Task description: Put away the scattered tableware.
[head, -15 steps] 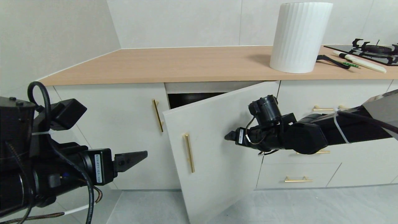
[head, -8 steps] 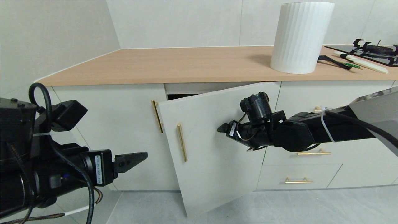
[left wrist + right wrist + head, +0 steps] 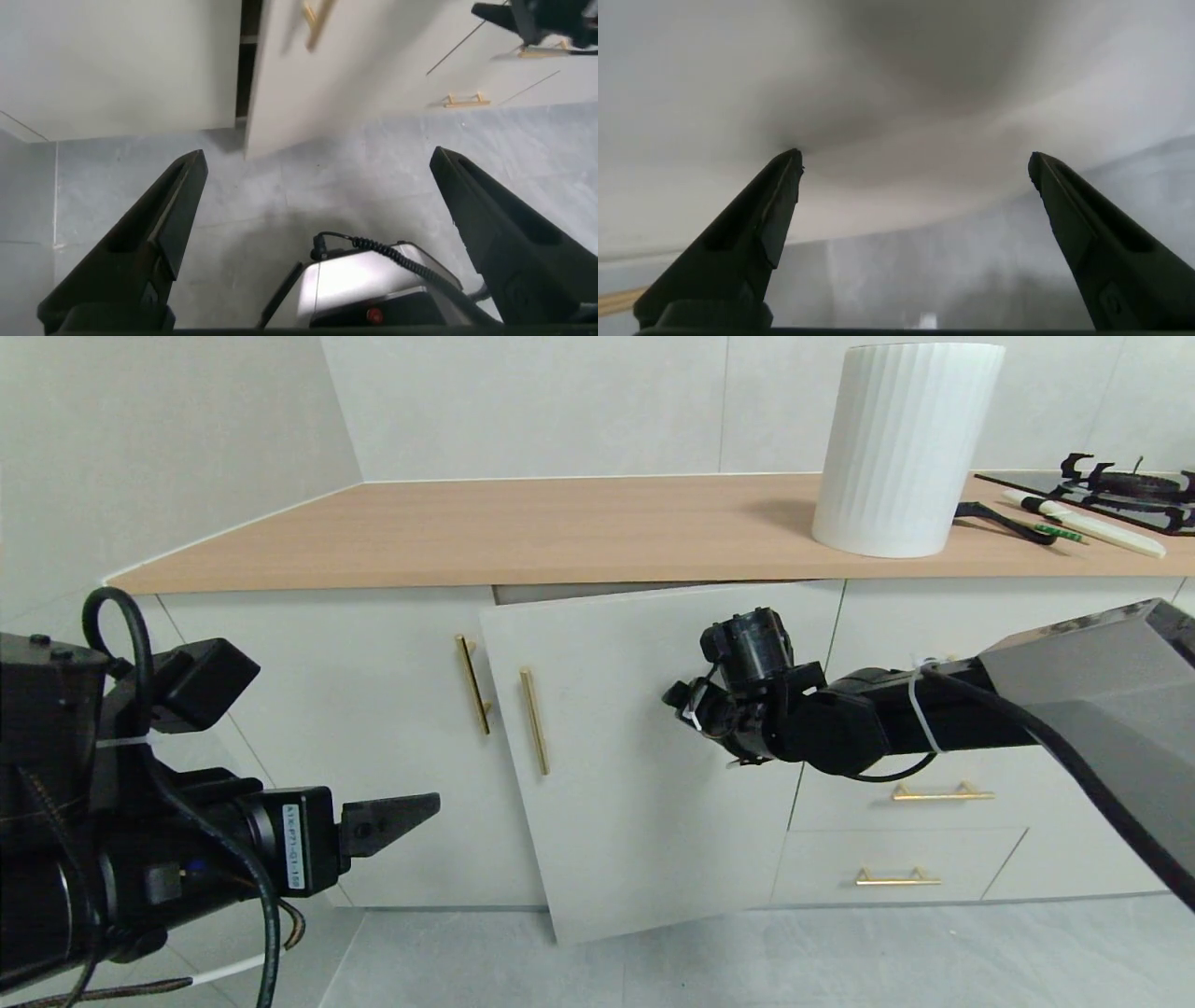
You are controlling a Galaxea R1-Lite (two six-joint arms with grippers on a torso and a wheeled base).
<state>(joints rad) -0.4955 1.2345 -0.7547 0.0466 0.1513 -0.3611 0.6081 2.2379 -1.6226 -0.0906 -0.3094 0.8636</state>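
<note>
Right gripper (image 3: 680,696): tapered black fingers spread, tips at flat matte cabinet door (image 3: 635,831); slim brass bar handle (image 3: 533,721) apart from them. Left gripper (image 3: 411,805): fingers spread, empty.

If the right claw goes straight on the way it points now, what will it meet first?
The cabinet door: the right claw points at its panel from close by, perhaps touching it; depth is unclear.
</note>
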